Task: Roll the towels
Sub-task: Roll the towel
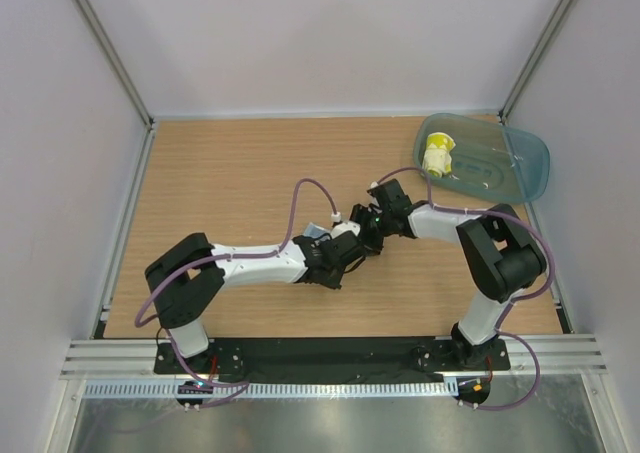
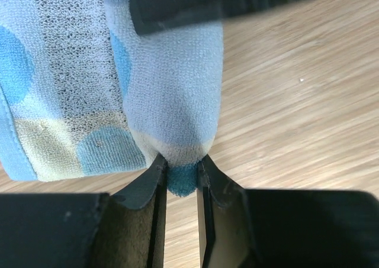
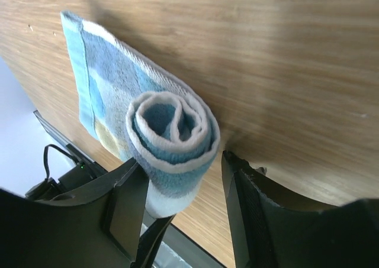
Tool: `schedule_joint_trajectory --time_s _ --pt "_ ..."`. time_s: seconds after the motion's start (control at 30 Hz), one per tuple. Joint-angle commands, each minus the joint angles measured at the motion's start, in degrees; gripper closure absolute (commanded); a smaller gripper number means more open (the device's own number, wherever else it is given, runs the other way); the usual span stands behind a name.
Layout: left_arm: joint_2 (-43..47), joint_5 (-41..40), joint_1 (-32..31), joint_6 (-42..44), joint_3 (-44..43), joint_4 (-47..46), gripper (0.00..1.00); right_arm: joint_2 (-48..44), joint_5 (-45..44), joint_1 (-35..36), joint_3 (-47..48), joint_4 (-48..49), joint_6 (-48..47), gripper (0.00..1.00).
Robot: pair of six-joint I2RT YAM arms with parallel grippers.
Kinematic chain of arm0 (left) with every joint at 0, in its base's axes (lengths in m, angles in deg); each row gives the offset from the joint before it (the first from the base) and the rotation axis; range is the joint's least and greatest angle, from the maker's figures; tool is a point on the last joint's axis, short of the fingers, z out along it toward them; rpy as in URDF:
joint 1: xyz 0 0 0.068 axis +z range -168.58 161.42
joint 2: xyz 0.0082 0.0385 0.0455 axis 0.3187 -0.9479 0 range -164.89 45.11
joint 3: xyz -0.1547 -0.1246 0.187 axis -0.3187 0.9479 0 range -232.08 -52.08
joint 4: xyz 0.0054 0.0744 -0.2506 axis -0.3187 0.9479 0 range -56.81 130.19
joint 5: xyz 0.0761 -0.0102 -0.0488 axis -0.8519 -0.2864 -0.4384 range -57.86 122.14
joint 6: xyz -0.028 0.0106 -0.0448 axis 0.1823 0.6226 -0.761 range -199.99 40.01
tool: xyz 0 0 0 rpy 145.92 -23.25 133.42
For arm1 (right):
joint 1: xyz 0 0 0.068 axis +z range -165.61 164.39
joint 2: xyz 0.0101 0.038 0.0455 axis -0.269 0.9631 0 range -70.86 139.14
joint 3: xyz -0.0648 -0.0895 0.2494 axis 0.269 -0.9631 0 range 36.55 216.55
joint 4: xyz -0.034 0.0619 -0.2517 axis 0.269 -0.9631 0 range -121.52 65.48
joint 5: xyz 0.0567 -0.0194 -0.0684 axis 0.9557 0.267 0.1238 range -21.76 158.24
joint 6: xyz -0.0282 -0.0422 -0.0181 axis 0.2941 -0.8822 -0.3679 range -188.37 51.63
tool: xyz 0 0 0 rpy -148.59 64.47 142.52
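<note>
The blue towel point(image 3: 172, 135) lies on the counter point(image 1: 240, 173), well apart from the teal tray point(image 1: 520, 158), on that tray's near-left side, where the two arms meet. Its long axis runs from one gripper to the other, so each arm has an end of it.

The right gripper point(image 3: 180, 185) looks straight down the roll's open end. Its jaws stand apart on either side of the spiral: one finger point(image 3: 127, 191) is against the cloth, and the other shows a sliver of bare counter between itself and the roll. At the opposite end, the left gripper point(image 2: 180, 170) is pinched tight on a small blue tip of the cloth. The left arm therefore has the only firm hold, and any next move probably depends on that pinch.

The roll is a loose spiral of pale blue with a white edge, rounder at the right gripper's end. It flattens further along, where blue dots and a cream patch show.

The yellow towel point(image 1: 437, 157) sits rolled inside the tray, at its left end.
</note>
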Motion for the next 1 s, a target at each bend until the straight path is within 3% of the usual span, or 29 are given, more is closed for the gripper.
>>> schedule_joint_trajectory --time_s 0.0,0.53,0.83,0.97 --pt "0.2 8.2 -0.5 -2.4 3.0 -1.0 0.92 3.5 -5.9 -2.0 2.8 -6.3 -3.5 0.42" --pt "3.3 9.9 -0.3 -2.2 5.2 -1.1 0.93 2.0 -16.2 -7.3 8.6 -17.2 -8.5 0.45" --pt "4.2 20.8 2.2 -2.4 5.1 -5.0 0.94 -5.8 -20.2 -8.2 6.8 -20.3 -8.5 0.46" --pt "5.5 27.8 5.2 -5.1 7.9 -9.7 1.00 -9.7 -19.5 -8.2 5.0 -19.7 -8.5 0.46"
